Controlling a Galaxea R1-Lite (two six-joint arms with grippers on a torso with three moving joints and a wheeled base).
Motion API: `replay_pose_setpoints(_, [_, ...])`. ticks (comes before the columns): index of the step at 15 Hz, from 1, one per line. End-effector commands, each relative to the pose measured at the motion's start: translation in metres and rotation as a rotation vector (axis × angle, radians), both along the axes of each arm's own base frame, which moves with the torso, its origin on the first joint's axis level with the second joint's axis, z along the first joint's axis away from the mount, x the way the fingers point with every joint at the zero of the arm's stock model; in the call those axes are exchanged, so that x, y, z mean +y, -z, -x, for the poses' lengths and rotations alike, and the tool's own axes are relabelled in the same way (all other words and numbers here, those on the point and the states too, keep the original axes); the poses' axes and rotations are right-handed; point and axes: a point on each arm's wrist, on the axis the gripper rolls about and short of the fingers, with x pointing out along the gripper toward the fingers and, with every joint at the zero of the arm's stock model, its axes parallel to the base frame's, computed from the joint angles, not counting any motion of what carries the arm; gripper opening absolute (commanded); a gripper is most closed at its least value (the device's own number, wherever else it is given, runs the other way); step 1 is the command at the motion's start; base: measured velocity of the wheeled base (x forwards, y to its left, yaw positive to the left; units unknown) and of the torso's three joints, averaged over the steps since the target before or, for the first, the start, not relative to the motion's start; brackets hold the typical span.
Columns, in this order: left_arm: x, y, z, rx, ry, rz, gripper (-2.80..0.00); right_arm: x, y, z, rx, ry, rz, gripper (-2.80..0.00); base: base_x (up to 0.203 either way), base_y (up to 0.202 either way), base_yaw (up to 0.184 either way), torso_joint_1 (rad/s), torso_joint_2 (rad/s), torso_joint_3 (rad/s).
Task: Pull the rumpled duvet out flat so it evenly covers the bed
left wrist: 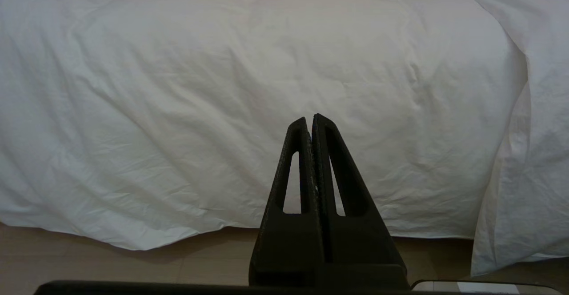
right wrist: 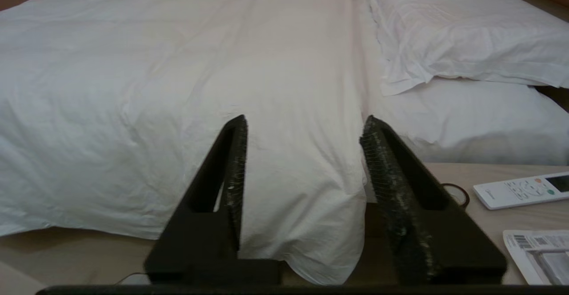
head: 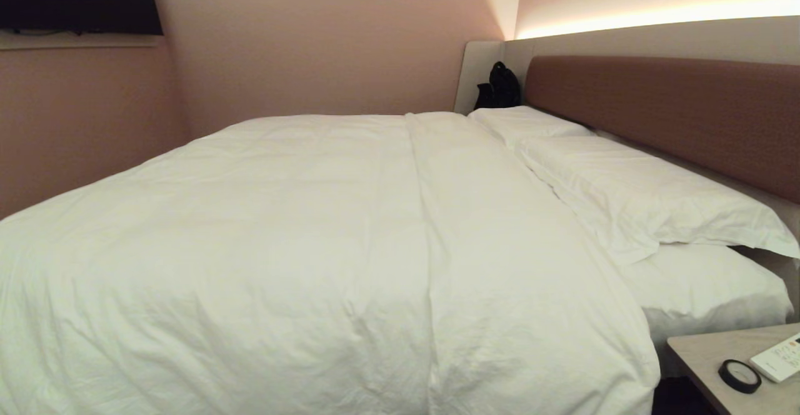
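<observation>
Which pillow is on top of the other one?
The flatter pillow, nearer the headboard, lies on top. Its crumpled edge overhangs the plump pillow beside the bedside table.

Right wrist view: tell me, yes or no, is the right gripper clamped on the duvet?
No. The right gripper stands open in front of the duvet, its fingers apart with no fabric pinched between them.

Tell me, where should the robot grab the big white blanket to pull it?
Probably the duvet at its hanging corner beside the nightstand, approached from the near bedside. The right gripper is open facing it, and that loose folded edge looks easy to pinch.
</observation>
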Motion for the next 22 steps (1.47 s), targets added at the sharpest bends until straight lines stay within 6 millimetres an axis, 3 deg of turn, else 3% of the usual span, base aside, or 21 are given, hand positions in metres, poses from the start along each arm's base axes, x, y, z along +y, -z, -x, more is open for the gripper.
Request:
replay_pose_setpoints(1, [0.000, 0.000, 0.000, 0.003, -0.001, 0.001, -2.80, -0.006, 0.001, 0.003, 0.009, 0.065, -0.001, -2.80, 0.000, 0.000, 0.000, 0.000, 0.00, 0.000])
replay_pose_setpoints(7, [0.000, 0.000, 0.000, 0.002, -0.001, -0.001, -2.80, -0.006, -0.004, 0.013, -0.041, 0.072, -0.012, -2.80, 0.000, 0.000, 0.000, 0.000, 0.00, 0.000])
replay_pose_setpoints(17, [0.000, 0.000, 0.000, 0.002, 0.001, -0.001, -2.80, -0.005, 0.042, 0.041, -0.155, 0.120, -0.011, -2.80, 0.000, 0.000, 0.000, 0.000, 0.00, 0.000])
replay_pose_setpoints(22, [0.000, 0.000, 0.000, 0.002, -0.001, -0.001, -2.80, -0.006, 0.054, 0.029, -0.128, 0.168, -0.001, -2.80, 0.000, 0.000, 0.000, 0.000, 0.00, 0.000])
